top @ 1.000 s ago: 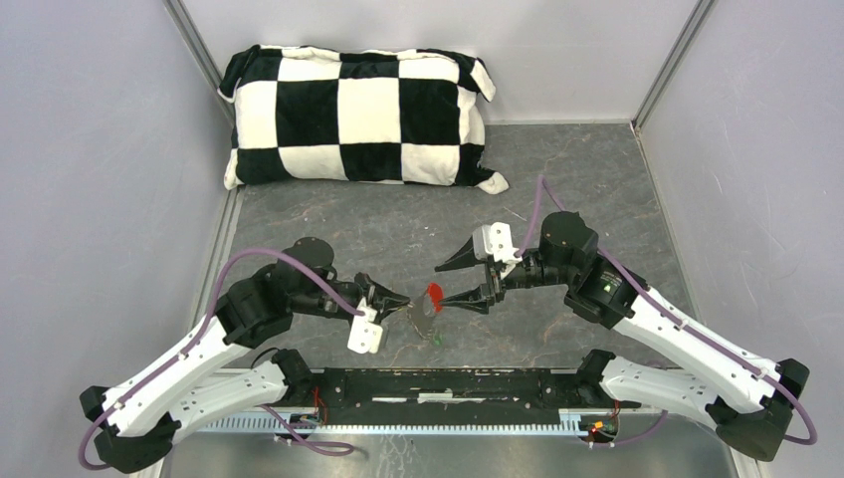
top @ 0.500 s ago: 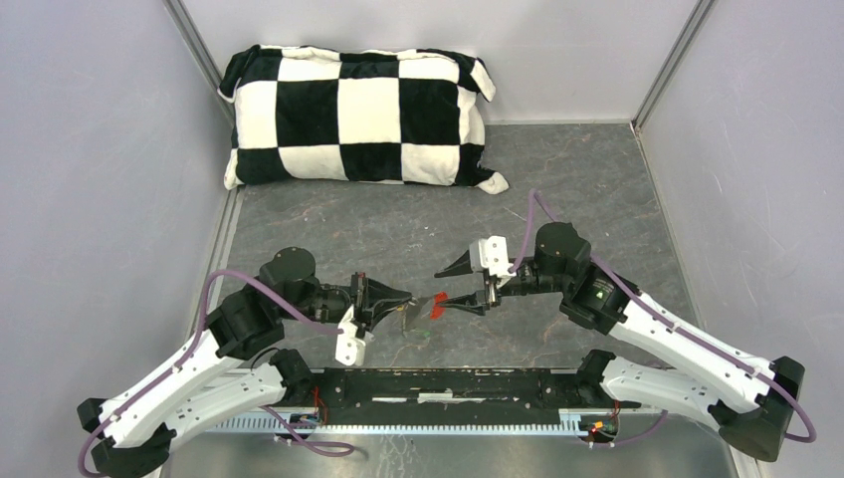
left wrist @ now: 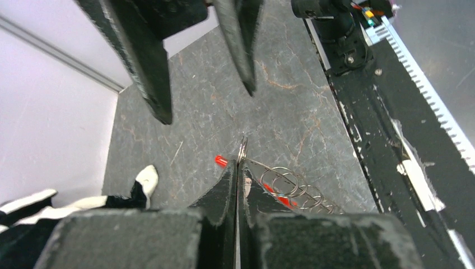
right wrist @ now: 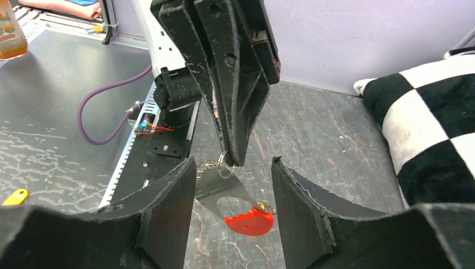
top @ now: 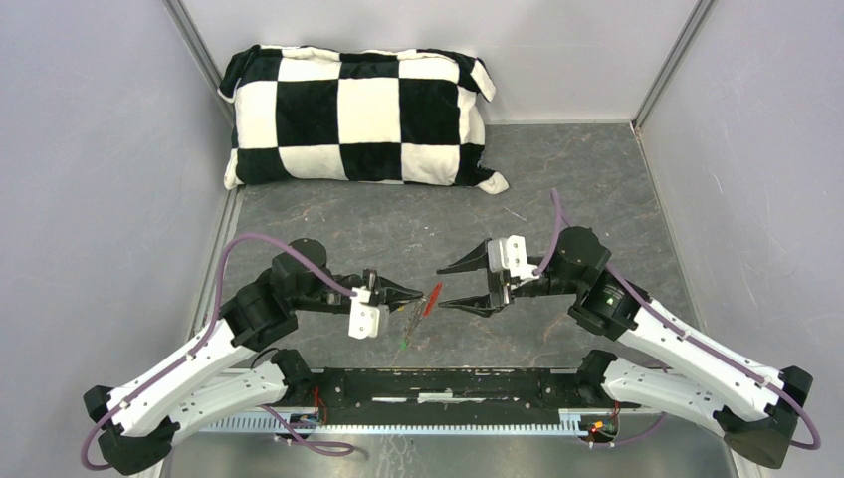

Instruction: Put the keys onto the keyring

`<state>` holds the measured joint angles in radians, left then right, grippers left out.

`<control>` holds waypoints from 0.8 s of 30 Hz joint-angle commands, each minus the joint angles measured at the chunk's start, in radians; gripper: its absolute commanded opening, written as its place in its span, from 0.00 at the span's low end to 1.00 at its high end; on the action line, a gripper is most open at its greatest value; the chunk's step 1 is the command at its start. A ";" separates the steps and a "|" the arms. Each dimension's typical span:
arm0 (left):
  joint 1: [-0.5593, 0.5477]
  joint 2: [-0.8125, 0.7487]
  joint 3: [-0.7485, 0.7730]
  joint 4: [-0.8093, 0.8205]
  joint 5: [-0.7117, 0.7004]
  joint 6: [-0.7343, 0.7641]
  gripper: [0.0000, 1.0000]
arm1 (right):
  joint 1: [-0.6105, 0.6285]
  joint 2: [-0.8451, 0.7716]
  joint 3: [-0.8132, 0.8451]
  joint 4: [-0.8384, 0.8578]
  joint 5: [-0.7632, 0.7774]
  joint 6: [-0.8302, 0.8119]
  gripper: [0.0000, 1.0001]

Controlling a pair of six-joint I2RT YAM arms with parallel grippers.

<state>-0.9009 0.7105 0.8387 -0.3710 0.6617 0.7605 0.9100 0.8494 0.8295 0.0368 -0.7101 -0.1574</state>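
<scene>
**Left claw** (left wrist: 237, 171): closed flat. Its tips pinch one thin wire ring of the keyring (left wrist: 285, 184). It is held above the table (top: 557, 189) and points toward the right claw.

**Keyring:** several grey wire loops bunched just below the pinch. A flat grey metal piece (right wrist: 219, 190) and a red tag (right wrist: 250, 222) hang from them.

**Right claw** (right wrist: 232, 171): about half open, gripping nothing. Its two fingers (right wrist: 168, 213) stand just short of the hanging red tag, apart from it. Its tips are near the left claw's tip and do not touch it.

**Green key** (top: 402, 345): a small green speck at the low end of the bunch in the overhead view. It is too small to tell whether it is threaded on.

**Yellow key** (right wrist: 14, 196): a small yellow piece hanging with the keyring, close by the left claw's tips. It shows in the right wrist view and the overhead view.

**Cushion** (top: 358, 115): black-and-white checked, at the far edge of the table by the back wall.
</scene>
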 commanded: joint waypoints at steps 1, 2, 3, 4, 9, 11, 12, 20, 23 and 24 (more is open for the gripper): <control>-0.003 -0.002 0.018 0.145 -0.063 -0.224 0.02 | 0.009 0.022 0.002 0.045 -0.033 0.032 0.58; -0.003 0.001 0.018 0.151 -0.073 -0.243 0.02 | 0.010 0.025 0.004 0.044 -0.032 0.035 0.58; -0.003 0.004 0.018 0.152 -0.079 -0.254 0.02 | 0.011 0.029 0.008 0.040 -0.034 0.033 0.58; -0.003 0.008 0.019 0.154 -0.086 -0.263 0.02 | 0.012 0.035 0.011 0.035 -0.034 0.033 0.57; -0.002 0.012 0.019 0.154 -0.088 -0.263 0.02 | 0.018 0.059 0.023 0.007 -0.009 0.028 0.51; -0.003 0.010 0.018 0.141 -0.084 -0.251 0.02 | 0.016 0.060 0.028 0.009 0.010 0.029 0.47; -0.003 0.010 0.017 0.137 -0.085 -0.249 0.02 | 0.017 0.063 0.031 0.008 0.013 0.028 0.45; -0.003 0.016 0.026 0.095 -0.073 -0.228 0.02 | 0.016 0.085 0.058 -0.010 0.034 0.025 0.24; -0.003 0.021 0.034 0.062 -0.056 -0.205 0.02 | 0.016 0.089 0.072 -0.020 0.056 0.024 0.21; -0.003 0.025 0.036 0.048 -0.052 -0.199 0.02 | 0.017 0.091 0.076 -0.021 0.057 0.023 0.21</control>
<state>-0.9009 0.7284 0.8387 -0.3080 0.5797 0.5571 0.9211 0.9382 0.8425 0.0135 -0.6853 -0.1352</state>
